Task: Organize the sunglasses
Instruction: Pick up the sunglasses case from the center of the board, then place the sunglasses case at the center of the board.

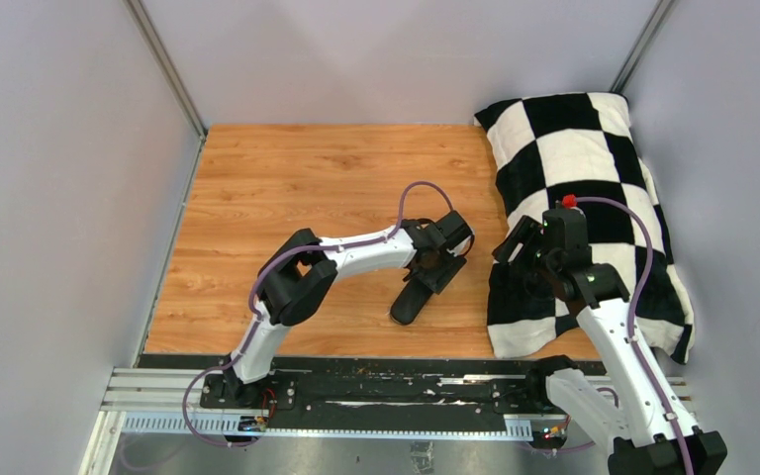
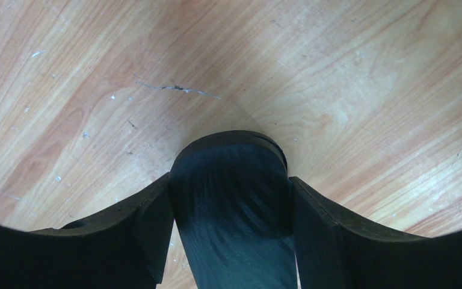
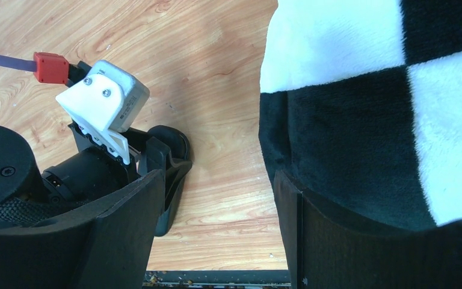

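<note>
The amber-orange sunglasses show in no view. My left gripper [image 1: 443, 261] is shut on the upper end of the black oval glasses case [image 1: 416, 297], which slants down toward the near edge of the wooden table [image 1: 307, 188]. In the left wrist view the case [image 2: 231, 192] fills the gap between the fingers of the gripper [image 2: 231, 241]. My right gripper [image 1: 515, 247] is open and empty at the left edge of the black-and-white checkered cushion [image 1: 584, 168]. In the right wrist view the gripper [image 3: 219, 229] has only bare wood between its fingers, and the case [image 3: 171, 174] lies to its left.
The checkered cushion [image 3: 367, 120] covers the right side of the table. The left arm's wrist camera [image 3: 105, 102] is close to my right gripper's left finger. Grey walls stand on three sides. A black rail [image 1: 396, 386] runs along the near edge.
</note>
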